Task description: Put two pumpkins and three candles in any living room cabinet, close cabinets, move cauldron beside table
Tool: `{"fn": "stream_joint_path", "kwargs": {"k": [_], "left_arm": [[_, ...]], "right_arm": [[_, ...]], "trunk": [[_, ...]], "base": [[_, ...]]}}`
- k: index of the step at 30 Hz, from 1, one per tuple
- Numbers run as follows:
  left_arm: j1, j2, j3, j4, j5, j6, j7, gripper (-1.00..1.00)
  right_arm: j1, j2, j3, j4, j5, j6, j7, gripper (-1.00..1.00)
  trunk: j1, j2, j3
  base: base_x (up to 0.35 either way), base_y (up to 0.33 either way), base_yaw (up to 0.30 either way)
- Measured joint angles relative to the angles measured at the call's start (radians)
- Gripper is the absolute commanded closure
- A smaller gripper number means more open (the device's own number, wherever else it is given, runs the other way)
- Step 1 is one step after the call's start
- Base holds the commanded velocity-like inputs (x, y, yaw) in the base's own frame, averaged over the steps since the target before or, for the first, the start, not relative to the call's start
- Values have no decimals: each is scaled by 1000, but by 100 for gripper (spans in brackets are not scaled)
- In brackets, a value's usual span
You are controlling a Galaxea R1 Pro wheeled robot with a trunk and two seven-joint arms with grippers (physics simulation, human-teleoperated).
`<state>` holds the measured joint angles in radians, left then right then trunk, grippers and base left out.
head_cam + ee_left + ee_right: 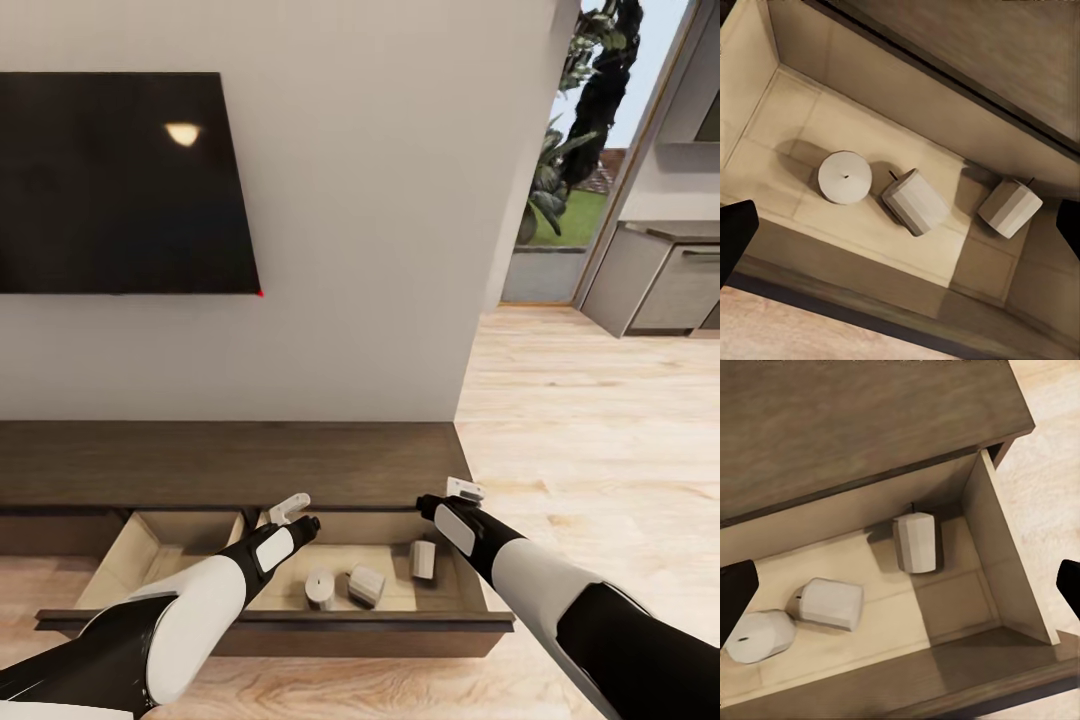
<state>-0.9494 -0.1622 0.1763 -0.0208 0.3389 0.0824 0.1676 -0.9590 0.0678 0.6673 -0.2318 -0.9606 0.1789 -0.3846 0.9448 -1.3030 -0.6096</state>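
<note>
3 candles (366,584) inside cabinet's (230,462) open drawer (290,618), both grippers above.

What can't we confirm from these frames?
- Left compartment of the open drawer: the left arm covers much of its floor in the head view.
- Left gripper: jaw gap unreadable in the head view; wrist view cuts its fingers off at the edges.
- Right gripper: likewise.
- Three candles visible; no pumpkin seen there.

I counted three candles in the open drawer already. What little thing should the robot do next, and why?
Probably lift both arms clear and push the drawer front shut. All three candles lie inside, and both sets of jaws look empty above the open drawer.
</note>
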Motion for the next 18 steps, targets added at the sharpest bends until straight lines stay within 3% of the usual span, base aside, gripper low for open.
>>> {"fn": "stream_joint_path", "kwargs": {"k": [11, 18], "left_arm": [[1, 1, 0, 0, 0, 0, 0, -100], [2, 1, 0, 0, 0, 2, 0, -100]], "right_arm": [[10, 5, 0, 0, 0, 0, 0, -100], [12, 4, 0, 0, 0, -3, 0, -100]], "trunk": [[-42, 77, 34], [-42, 77, 35]], "base": [[0, 0, 0], [0, 0, 0]]}}
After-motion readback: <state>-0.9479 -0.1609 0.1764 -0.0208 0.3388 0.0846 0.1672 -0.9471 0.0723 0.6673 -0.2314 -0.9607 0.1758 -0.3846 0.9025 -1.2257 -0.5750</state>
